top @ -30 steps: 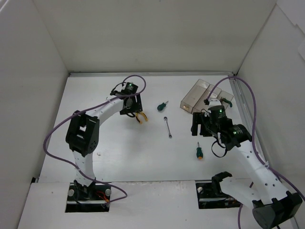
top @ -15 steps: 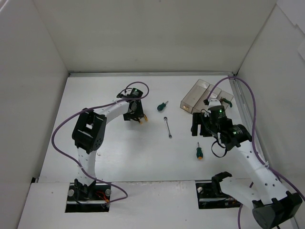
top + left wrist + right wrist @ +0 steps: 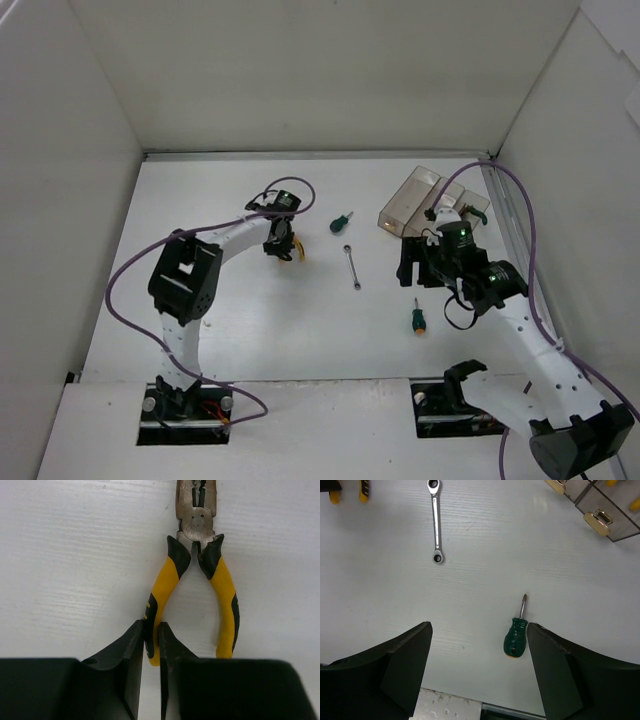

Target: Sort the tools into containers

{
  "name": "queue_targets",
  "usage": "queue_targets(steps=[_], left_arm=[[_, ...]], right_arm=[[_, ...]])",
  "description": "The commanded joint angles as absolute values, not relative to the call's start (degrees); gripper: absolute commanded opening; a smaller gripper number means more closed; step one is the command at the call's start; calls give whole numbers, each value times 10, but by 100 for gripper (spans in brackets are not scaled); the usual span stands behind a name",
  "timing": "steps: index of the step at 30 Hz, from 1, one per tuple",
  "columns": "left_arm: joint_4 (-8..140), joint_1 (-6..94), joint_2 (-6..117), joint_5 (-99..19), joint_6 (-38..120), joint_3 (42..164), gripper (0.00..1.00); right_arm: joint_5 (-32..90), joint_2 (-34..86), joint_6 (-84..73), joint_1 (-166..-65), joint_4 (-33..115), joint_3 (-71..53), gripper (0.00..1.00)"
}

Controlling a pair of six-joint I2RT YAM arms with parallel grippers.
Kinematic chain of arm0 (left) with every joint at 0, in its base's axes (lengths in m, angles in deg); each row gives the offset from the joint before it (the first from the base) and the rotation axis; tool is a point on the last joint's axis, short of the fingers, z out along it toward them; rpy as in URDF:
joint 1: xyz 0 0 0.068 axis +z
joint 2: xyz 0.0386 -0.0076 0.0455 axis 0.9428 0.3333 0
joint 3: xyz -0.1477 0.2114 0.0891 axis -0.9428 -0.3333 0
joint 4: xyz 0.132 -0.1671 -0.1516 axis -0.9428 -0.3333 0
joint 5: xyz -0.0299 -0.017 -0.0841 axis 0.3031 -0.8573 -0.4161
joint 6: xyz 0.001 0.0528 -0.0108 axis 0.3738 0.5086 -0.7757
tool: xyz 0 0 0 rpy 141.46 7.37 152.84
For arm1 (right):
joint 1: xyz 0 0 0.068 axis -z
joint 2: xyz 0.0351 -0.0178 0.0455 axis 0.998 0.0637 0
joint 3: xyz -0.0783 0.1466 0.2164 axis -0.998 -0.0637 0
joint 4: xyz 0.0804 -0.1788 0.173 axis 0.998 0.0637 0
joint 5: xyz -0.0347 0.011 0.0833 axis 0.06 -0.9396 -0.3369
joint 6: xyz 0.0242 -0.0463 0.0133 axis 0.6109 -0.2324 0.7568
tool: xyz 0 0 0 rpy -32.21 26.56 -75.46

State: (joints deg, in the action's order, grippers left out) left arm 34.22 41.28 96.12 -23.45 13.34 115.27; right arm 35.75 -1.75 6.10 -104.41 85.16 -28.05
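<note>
Pliers nose beyond top edge

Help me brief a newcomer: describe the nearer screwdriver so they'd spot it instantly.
On the white table, look just left of the right arm. The green-handled screwdriver lies alone there, tip pointing away; its twin lies farther back, beyond the silver wrench.

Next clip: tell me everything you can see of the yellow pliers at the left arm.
The pliers have a dull silvery metal head, its tip cut off by the wrist view's edge, and two curved yellow handles with black trim, slightly spread. They seem to lie flat on the white table. The left tool is closed on the end of one handle; nothing else touches them.
</note>
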Motion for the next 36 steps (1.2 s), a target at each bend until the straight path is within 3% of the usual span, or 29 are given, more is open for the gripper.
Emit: queue_targets(steps=[1, 13, 19, 30, 36], left_arm=[[388, 406, 873, -214, 173, 1124, 0], [514, 342, 685, -224, 255, 1047, 0], [566, 303, 621, -238, 278, 1020, 0], [607, 237, 555, -274, 280, 1000, 0], [619, 218, 541, -282, 282, 996, 0]], right_arm=[[322, -18, 71, -1049, 811, -263, 75], [174, 23, 97, -1054, 725, -219, 72], [122, 63, 109, -1081, 683, -183, 66], [122, 117, 122, -1129, 627, -155, 55], [125, 144, 127, -1147, 610, -148, 53]])
